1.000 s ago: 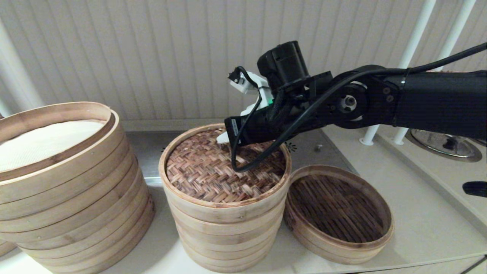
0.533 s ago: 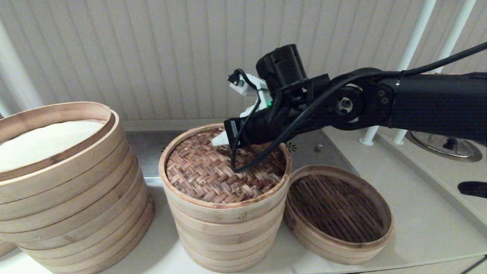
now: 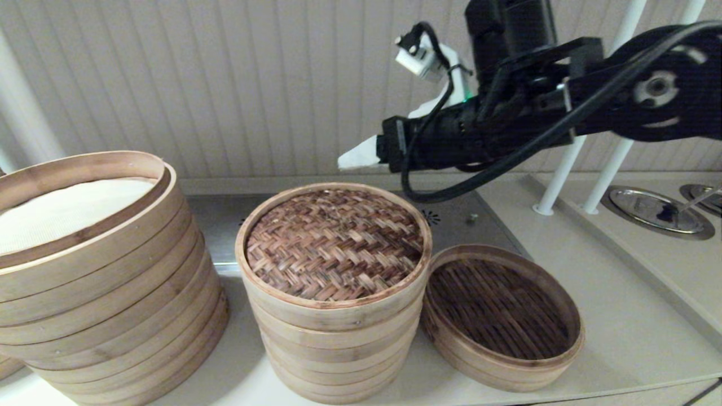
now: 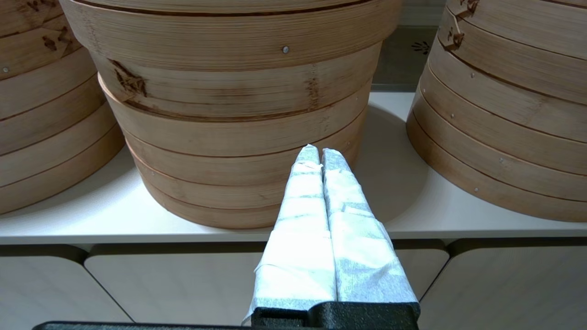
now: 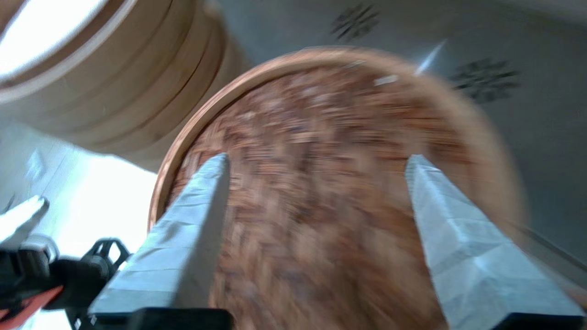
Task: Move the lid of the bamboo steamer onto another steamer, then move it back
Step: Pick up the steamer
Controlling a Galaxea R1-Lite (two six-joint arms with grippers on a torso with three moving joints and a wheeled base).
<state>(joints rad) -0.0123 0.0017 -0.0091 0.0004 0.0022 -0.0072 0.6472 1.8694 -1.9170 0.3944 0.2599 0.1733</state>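
Observation:
The bamboo steamer lid (image 3: 335, 242), dark herringbone weave in a pale rim, lies flat on top of the mid-sized stack of pale bamboo rings (image 3: 338, 349), hiding its liner. My right gripper (image 3: 358, 159) hangs in the air above the lid's far edge, clear of it. In the right wrist view this gripper (image 5: 316, 158) is open, nothing between its white-wrapped fingers, and the lid (image 5: 321, 183) fills the space below. My left gripper (image 4: 315, 153) is shut and empty, parked low in front of the counter edge facing the stacks.
A much wider stack with a white liner (image 3: 101, 316) stands left of the mid stack. A low basket with a dark slatted floor (image 3: 502, 316) touches it on the right. White posts (image 3: 564, 169) and a metal dish (image 3: 654, 211) stand at the back right.
My right gripper has lifted off the lid's top and moved up and to the right. The lid has stayed on the mid stack.

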